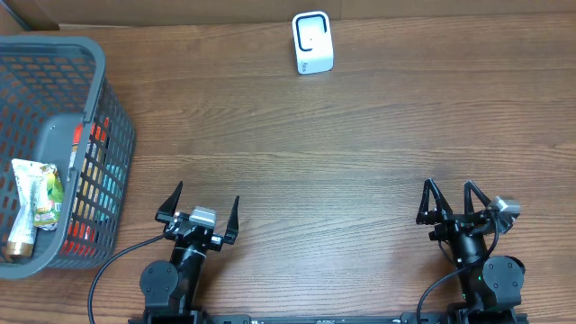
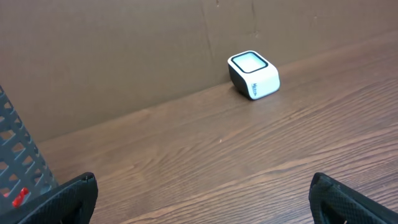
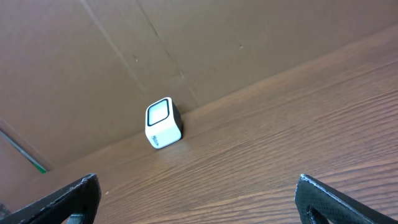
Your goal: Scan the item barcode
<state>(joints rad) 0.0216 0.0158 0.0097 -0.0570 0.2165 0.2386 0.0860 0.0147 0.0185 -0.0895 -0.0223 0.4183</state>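
A small white barcode scanner (image 1: 312, 43) with a dark window stands at the far edge of the table, against the brown cardboard wall; it also shows in the left wrist view (image 2: 253, 74) and the right wrist view (image 3: 163, 122). A white and green pouch (image 1: 32, 200) with a brown cap lies inside the grey basket (image 1: 94, 54) at the far left. My left gripper (image 1: 207, 193) (image 2: 202, 190) rests near the front edge, open and holding nothing. At the front right, my right gripper (image 1: 448, 185) (image 3: 198, 190) is also open and holding nothing. Both are far from the scanner and the pouch.
The basket also holds a grey item (image 1: 56, 137) and colourful packs (image 1: 94, 180) seen through its mesh side. A corner of the basket (image 2: 13, 158) shows at the left of the left wrist view. Bare wood tabletop (image 1: 342, 153) lies between grippers and scanner.
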